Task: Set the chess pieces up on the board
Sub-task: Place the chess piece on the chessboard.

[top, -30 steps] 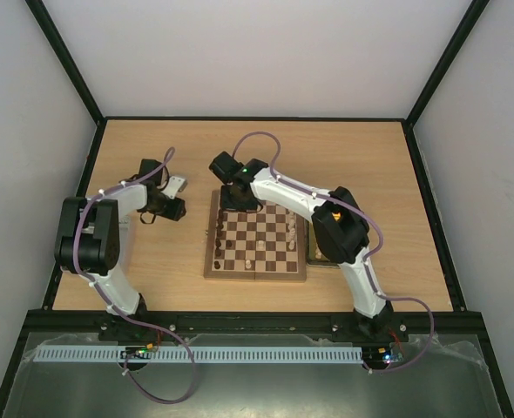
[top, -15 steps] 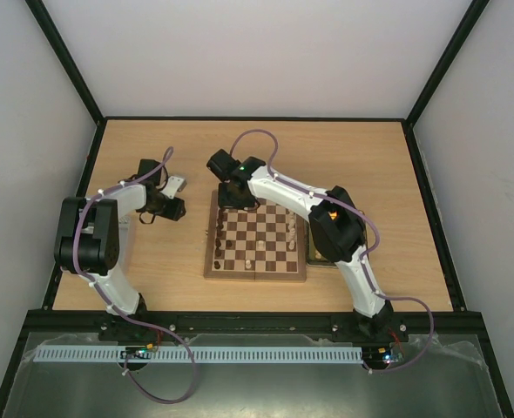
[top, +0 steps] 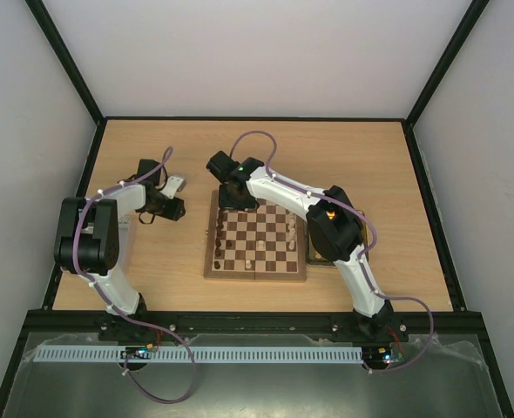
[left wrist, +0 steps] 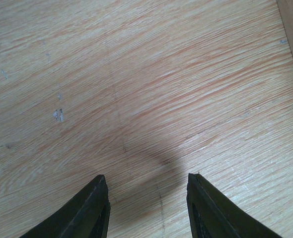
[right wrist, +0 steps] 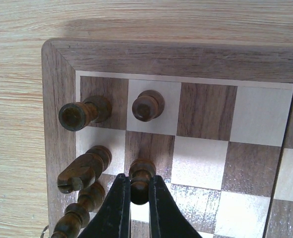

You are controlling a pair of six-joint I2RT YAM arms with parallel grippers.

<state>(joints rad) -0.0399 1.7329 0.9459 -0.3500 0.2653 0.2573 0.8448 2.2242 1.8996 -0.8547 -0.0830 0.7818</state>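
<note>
The right gripper (right wrist: 138, 182) is pinched narrow on a dark pawn (right wrist: 142, 171) near a corner of the board (right wrist: 176, 58). A second pawn (right wrist: 147, 105) stands just beyond the gripper, with other dark pieces (right wrist: 82, 113) to its left. The left gripper (left wrist: 146, 191) hangs wide apart over bare desk (left wrist: 136, 89), holding nothing.

You are working in a robotics lab test cell: plain white panels (top: 257, 52) in a black frame (top: 65, 70) are enclosing a bare wooden table (top: 353, 157). The left arm (top: 91, 239) and right arm (top: 344, 235) are sitting bolted to a rail (top: 257, 321), with purple cables (top: 255, 133) trailing near a slotted cable duct (top: 240, 355).
</note>
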